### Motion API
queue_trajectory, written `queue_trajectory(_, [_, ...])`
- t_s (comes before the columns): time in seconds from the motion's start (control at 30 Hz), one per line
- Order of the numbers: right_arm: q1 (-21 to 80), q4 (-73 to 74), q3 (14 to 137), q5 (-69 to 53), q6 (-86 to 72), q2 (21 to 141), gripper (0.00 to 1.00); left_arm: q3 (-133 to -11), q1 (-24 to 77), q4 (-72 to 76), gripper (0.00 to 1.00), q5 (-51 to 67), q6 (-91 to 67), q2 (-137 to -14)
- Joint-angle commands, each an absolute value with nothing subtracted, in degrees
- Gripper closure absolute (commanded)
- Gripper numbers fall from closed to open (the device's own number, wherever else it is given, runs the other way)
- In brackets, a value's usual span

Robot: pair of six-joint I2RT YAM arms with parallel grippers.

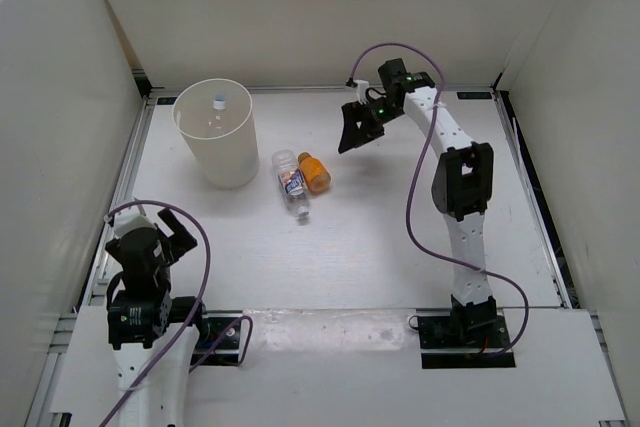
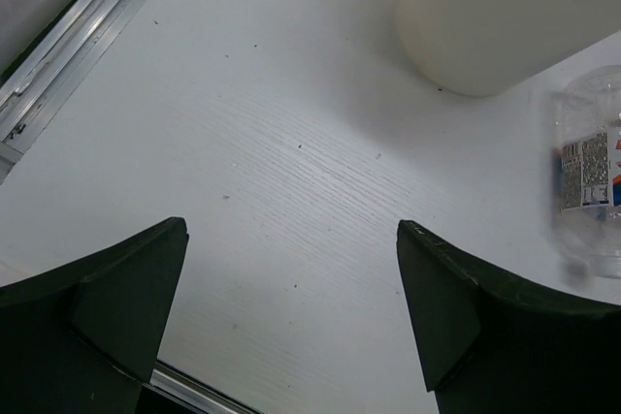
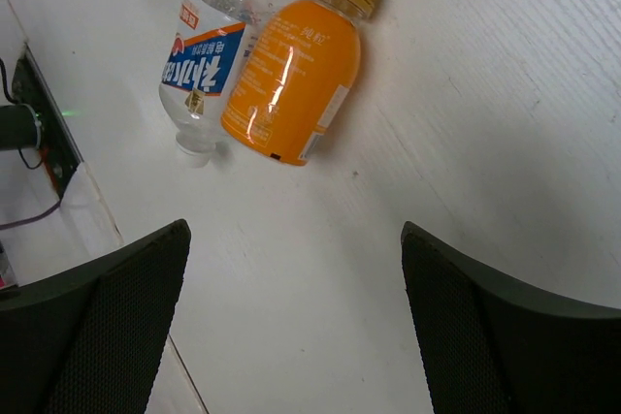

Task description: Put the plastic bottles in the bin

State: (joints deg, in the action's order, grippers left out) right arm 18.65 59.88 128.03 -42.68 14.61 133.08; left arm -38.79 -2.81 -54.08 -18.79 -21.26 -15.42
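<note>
Seemingly one capped bottle already lies inside the bin, upper left of the top view, while the left fingers and right fingers gape wide, both empty. Left wrist view shows the clear bottle lying on the surface at the right edge. Right wrist view shows it touching the orange bottle at upper centre, so both still need binning.

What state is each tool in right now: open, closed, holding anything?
Left tool: open, holding nothing.
Right tool: open, holding nothing; the orange bottle lies untouched ahead of it.
</note>
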Motion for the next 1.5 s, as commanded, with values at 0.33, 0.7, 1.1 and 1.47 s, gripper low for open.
queue_trajectory(0.33, [22.32,59.15,131.48,-40.87,8.88,137.9,0.1,-37.88,-2.55,-52.91,0.01,-13.1,-20.57,-17.05])
queue_trajectory(0.7, [26.46,60.03,143.61,-37.88,0.54,146.68,0.1,-36.13,-2.64,-51.25,0.01,-15.12,-19.52,-13.28])
queue_trajectory(1.1, [28.74,62.31,144.05,-36.48,-2.37,150.73,0.1,-34.28,-2.81,-48.44,0.01,-11.08,-15.74,-10.72])
queue_trajectory(1.47, [31.9,64.42,144.76,-30.59,-0.97,150.03,0.31,-32.25,-2.72,-46.05,0.01,-7.47,-13.36,-8.35])
